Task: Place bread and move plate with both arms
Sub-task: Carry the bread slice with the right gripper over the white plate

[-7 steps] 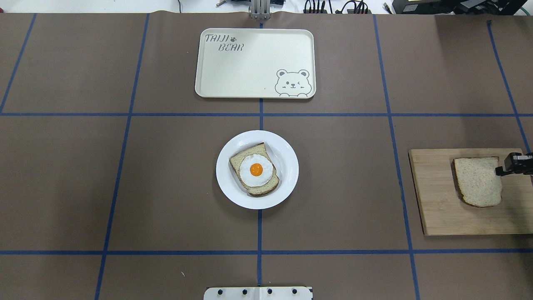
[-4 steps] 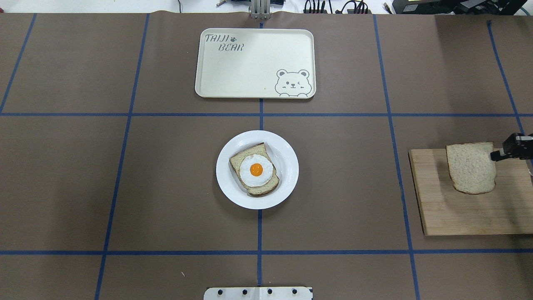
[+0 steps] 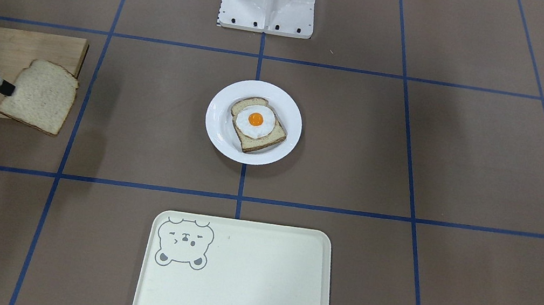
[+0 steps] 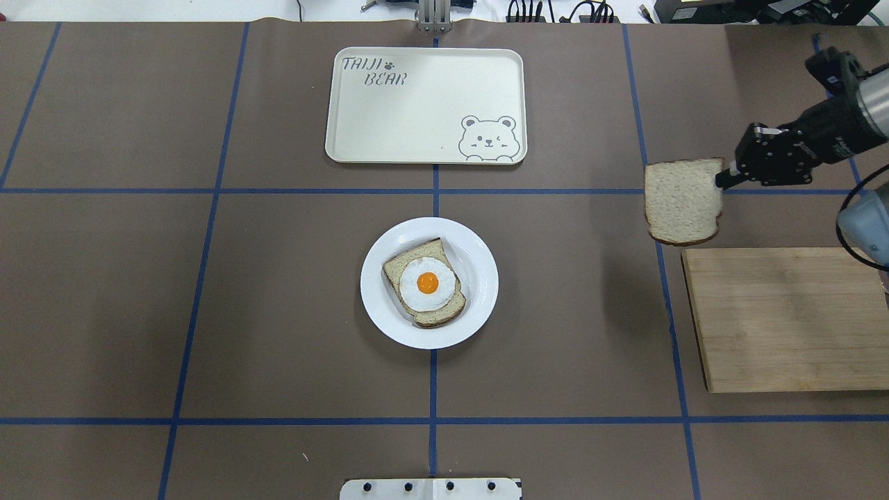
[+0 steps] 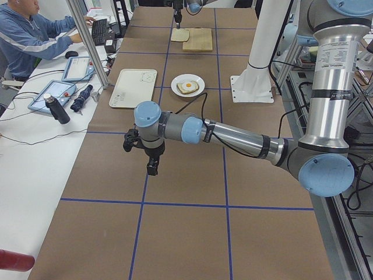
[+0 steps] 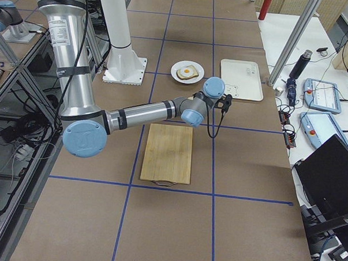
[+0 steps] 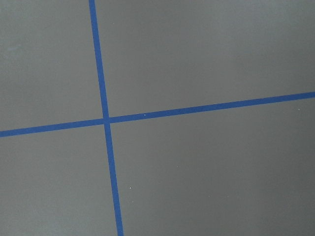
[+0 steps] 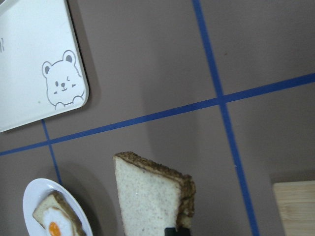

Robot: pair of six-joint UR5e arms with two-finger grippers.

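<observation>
- The bread point(image 4: 683, 201) was held in the air by the right gripper point(image 4: 722, 182), whose fingers were closed on one crust edge of the slice.
- The slice was seen clear of the wooden board point(image 4: 785, 319), which lay bare near the table's right end.
- In the overhead view the bread was placed beyond the board's far left corner, over a blue tape line point(image 4: 555, 191), and well apart from the plate point(image 4: 479, 278).
- The plate was found at the middle of the brown table point(image 4: 278, 312), with a bread slice bearing a fried egg point(image 4: 425, 282) lying on it.
- The cream tray point(image 4: 424, 104) with a bear drawing was set beyond the plate, apart from it.
- In the right wrist view the held bread was shown near upright, with the plate's rim at the lower left corner.
- The left gripper point(image 5: 151, 169) was hung above the table near its left end, pointing down; whether it was open or closed could not be told.
- Only brown table cover and crossing tape lines were shown in the left wrist view.
</observation>
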